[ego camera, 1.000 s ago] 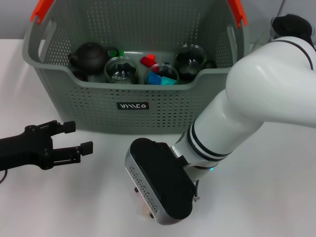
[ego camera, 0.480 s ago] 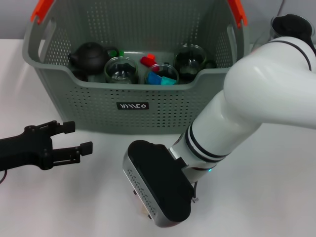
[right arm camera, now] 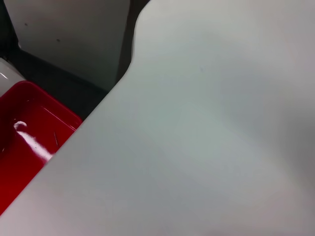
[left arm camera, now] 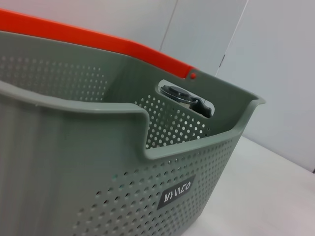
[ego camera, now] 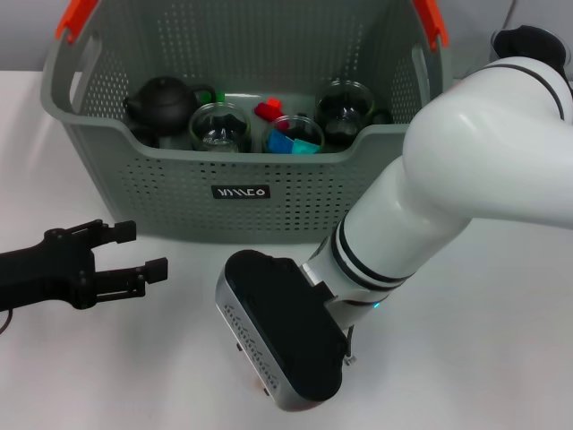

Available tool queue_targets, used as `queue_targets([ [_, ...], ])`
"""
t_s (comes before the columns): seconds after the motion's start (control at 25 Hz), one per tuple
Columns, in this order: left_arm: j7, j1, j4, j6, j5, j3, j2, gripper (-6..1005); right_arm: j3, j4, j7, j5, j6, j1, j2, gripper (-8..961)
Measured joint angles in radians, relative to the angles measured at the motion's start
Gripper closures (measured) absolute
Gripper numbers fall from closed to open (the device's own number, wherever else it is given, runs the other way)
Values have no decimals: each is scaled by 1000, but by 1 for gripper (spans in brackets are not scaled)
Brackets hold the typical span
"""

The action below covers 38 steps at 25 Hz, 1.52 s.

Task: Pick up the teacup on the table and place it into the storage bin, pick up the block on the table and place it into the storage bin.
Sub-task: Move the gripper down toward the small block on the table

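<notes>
The right claw [ego camera: 269,387] is low over the white worktop [ego camera: 466,340] in front of the storage bin [ego camera: 242,193], but its wrist housing covers the fingers in the head view, so whether they are apart or together cannot be told; only a small tan bit of something peeks out beneath the housing, too little to name. The right wrist view shows only the pale worktop, its edge, and a red tray [right arm camera: 24,142] lying below and beyond that edge. The left claw [ego camera: 143,251] hovers above the worktop near the bin's front left corner, its black fingers apart and empty, pointing toward the right arm. The storage bin stands at the back of the worktop, grey-green and perforated, with orange handle ends and a small black label [ego camera: 240,192] on its front. Inside it sit a dark teapot [ego camera: 163,101], several glass cups [ego camera: 219,125], and red, blue and green blocks [ego camera: 291,141].
</notes>
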Motion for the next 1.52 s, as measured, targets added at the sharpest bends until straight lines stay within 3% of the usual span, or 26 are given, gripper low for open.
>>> queue_targets([
  [1.48,-2,-3,-2,-1,0,0,0,96,-8,40,-1,10,-8,-9,3,443],
  [1.52,-2,-3,-2,-1,0,0,0,96,-8,40,-1,10,-7,-9,3,557],
])
